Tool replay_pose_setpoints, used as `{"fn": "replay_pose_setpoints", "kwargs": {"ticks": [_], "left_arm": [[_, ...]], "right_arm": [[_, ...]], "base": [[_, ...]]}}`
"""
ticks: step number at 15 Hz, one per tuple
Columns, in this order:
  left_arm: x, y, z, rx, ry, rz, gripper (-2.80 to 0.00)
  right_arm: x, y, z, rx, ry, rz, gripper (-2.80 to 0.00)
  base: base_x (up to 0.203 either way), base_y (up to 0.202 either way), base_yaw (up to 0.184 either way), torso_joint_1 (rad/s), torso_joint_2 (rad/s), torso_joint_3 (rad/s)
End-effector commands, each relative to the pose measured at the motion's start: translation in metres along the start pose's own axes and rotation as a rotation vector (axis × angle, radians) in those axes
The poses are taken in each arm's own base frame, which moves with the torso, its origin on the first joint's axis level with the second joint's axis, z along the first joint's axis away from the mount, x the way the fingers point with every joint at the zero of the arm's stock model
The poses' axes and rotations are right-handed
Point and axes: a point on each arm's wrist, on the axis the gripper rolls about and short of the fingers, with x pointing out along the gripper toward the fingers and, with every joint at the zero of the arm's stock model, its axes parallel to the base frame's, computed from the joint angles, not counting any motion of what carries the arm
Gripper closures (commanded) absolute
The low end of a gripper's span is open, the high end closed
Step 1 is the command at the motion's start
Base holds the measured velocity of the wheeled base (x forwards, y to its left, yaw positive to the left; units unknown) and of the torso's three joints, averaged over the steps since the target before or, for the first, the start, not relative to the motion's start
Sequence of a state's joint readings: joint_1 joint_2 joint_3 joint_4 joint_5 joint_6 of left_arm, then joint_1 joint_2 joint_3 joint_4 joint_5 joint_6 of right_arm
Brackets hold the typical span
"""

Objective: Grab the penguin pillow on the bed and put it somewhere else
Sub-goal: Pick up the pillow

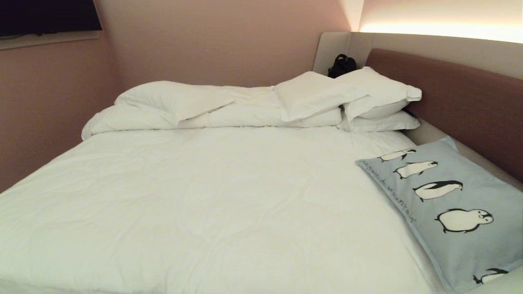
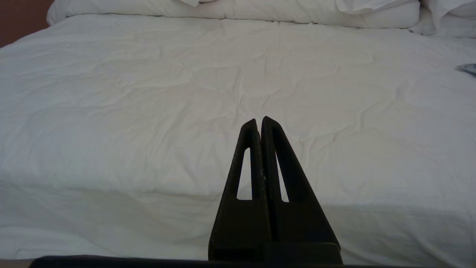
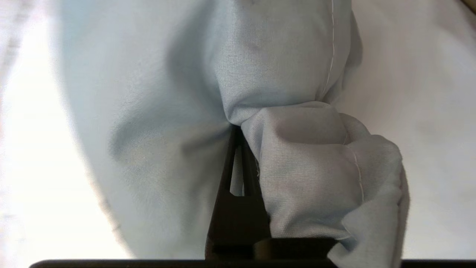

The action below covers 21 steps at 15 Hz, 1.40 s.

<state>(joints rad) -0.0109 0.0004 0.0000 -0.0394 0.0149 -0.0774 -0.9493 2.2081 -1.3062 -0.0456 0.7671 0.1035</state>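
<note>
Lit warmly by a glowing strip (image 1: pixel 441 28) above the headboard (image 1: pixel 457 94), brightest at that end and fading to a dim pink wall (image 1: pixel 204 36) farther off. Soft, shallow shadows under the white pillows (image 1: pixel 367 98) and in the creases of the bed (image 1: pixel 212 196). Bowed lines toward the head view's edges. In the left wrist view, even and slightly grey, with the left pincer (image 2: pixel 259 121) a flat black silhouette. In the right wrist view, blown out to pure white on one side of the right pincer (image 3: pixel 238 134), smeared there; penguin pillow (image 3: pixel 290 67) cloth sharp enough to show its weave.
</note>
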Motion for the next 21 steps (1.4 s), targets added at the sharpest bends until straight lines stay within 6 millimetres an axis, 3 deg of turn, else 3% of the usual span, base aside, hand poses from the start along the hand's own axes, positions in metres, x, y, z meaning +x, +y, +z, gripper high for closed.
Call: {"fn": "replay_pose_setpoints", "kwargs": {"ticks": [1, 5, 10, 18, 21], "left_arm": [[0.0, 0.0, 0.0, -0.001, -0.001, 0.0, 0.0], [0.0, 0.0, 0.0, -0.001, -0.001, 0.0, 0.0], [0.0, 0.0, 0.0, -0.001, -0.001, 0.0, 0.0], [0.0, 0.0, 0.0, -0.001, -0.001, 0.0, 0.0], [0.0, 0.0, 0.0, -0.001, -0.001, 0.0, 0.0]], "right_arm": [[-0.026, 0.045, 0.016, 0.003, -0.051, 0.06, 0.0], [-0.061, 0.119, 0.025, -0.026, -0.088, 0.175, 0.0], [-0.084, 0.213, 0.011, -0.081, -0.047, 0.351, 0.0], [-0.161, 0.302, -0.018, -0.23, -0.096, 0.534, 0.0], [-0.181, 0.321, -0.022, -0.263, -0.098, 0.572, 0.0]], "base": [[0.0, 0.0, 0.0, 0.0, 0.0, 0.0], [0.0, 0.0, 0.0, 0.0, 0.0, 0.0], [0.0, 0.0, 0.0, 0.0, 0.0, 0.0], [0.0, 0.0, 0.0, 0.0, 0.0, 0.0], [0.0, 0.0, 0.0, 0.0, 0.0, 0.0]]}}
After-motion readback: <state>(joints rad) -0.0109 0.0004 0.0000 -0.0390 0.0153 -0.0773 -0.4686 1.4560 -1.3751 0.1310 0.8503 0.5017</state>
